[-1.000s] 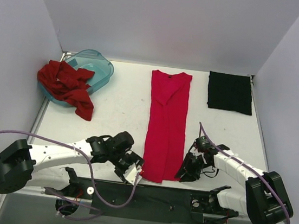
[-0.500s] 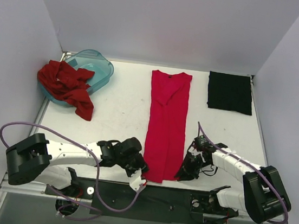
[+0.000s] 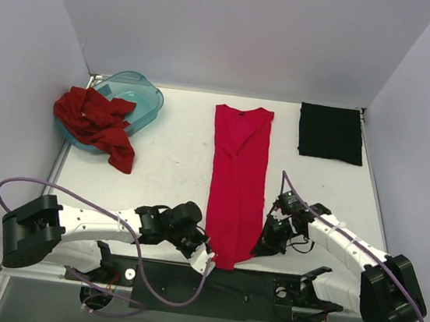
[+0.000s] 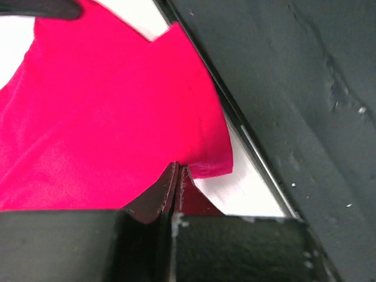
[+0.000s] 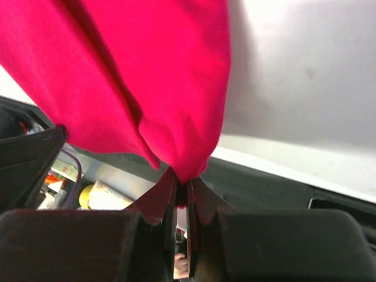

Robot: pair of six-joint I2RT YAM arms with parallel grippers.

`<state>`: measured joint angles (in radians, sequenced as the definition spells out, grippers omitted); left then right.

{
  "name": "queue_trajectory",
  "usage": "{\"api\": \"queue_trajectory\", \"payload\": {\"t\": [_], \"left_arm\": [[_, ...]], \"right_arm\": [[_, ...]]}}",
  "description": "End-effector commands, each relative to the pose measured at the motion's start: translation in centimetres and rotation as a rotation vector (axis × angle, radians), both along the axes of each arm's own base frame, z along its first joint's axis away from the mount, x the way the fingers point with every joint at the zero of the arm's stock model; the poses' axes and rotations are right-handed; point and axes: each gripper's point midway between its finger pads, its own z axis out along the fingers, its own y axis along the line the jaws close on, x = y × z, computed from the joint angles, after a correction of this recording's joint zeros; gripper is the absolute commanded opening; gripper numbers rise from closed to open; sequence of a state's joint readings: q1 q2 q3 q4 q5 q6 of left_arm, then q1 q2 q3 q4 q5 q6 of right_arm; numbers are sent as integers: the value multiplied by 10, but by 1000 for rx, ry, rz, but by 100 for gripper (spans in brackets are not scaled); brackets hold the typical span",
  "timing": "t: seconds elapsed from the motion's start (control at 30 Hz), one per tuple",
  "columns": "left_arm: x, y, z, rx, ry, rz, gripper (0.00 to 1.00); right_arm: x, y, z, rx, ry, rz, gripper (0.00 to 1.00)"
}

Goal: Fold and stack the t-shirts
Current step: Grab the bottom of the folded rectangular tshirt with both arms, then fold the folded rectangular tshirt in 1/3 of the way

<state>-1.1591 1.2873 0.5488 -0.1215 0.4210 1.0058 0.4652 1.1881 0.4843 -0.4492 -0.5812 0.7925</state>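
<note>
At the far left, the crumpled brick-red cloth t-shirt (image 3: 94, 121) lies draped over the near rim of the translucent teal plastic tub (image 3: 143, 94) and spills onto the white table (image 3: 176, 156).

Near the front edge, the left gripper (image 3: 205, 254) lies low on the table. Its jaws are pressed together on the near left hem corner of the bright crimson-pink cloth t-shirt (image 3: 236, 179). The left wrist view shows the hem (image 4: 200, 158) pinched between the two fingertips (image 4: 167, 188).

The crimson-pink t-shirt lies at table centre as a long narrow strip, collar at the far end.

The right gripper (image 3: 259, 248) is clamped on the near right hem corner. In the right wrist view, the cloth (image 5: 147, 76) hangs bunched from the closed fingertips (image 5: 169, 194).

At the far right corner, the black cloth t-shirt (image 3: 330, 133) lies flat in a folded square, well apart from both grippers.
</note>
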Motion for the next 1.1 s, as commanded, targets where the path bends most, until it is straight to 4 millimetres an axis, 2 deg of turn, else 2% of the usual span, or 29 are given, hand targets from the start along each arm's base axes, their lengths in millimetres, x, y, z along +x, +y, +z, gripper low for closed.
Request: {"api": "queue_trajectory", "payload": {"t": [0.0,0.03,0.07,0.1,0.17,0.2,0.23,0.27,0.3,0.37,0.4,0.47,0.5,0.53,0.57,0.6,0.63,0.67,0.7,0.73,0.77,0.87,0.97,1.07], "left_arm": [[-5,-6,31,-67,207,185,0],[-3,-5,34,-76,261,226,0],[11,-4,42,-109,317,285,0],[15,-5,50,-129,395,347,0],[47,-6,77,-225,518,483,0],[55,-11,93,-272,531,489,0],[59,-11,97,-281,574,533,0],[69,-19,113,-334,577,561,0],[76,-21,115,-343,589,588,0],[93,-24,117,-365,635,667,0],[103,-27,118,-382,671,712,0],[127,-25,119,-411,696,789,0],[143,-23,129,-445,710,838,0],[153,-22,123,-437,724,883,0],[170,-20,132,-466,717,917,0],[183,-18,125,-463,725,967,0],[197,-16,132,-489,714,988,0],[208,-14,124,-484,713,1031,0],[222,-11,128,-507,690,1060,0],[232,-9,122,-501,686,1083,0],[239,-8,123,-510,676,1098,0],[259,-4,108,-497,702,1172,0],[267,-7,103,-492,703,1172,0],[275,-11,87,-466,716,1200,0]], "right_arm": [[-27,1,18,0,57,36,0],[-30,3,23,15,64,43,0],[-28,7,30,28,56,54,0],[-29,6,34,29,62,57,0],[-18,6,46,28,38,46,0],[-4,8,56,39,0,41,0],[4,0,55,-8,-10,23,0],[22,1,68,-11,-63,12,0],[36,-6,68,-46,-84,0,0],[72,-5,83,-50,-154,-14,0],[82,-5,86,-49,-170,-15,0],[109,-1,91,-41,-197,-10,0],[127,0,91,-41,-206,-6,0],[136,-1,83,-53,-182,-10,0],[151,-1,90,-41,-214,-14,0],[161,-2,84,-45,-197,-17,0],[175,-3,89,-41,-219,-27,0],[182,-3,84,-38,-204,-30,0],[194,-2,89,-29,-227,-29,0],[199,-3,84,-30,-206,-34,0],[209,-2,90,-22,-232,-33,0],[228,-4,86,-4,-220,-52,0],[238,-6,81,6,-205,-60,0],[247,-4,72,19,-179,-57,0]]}}
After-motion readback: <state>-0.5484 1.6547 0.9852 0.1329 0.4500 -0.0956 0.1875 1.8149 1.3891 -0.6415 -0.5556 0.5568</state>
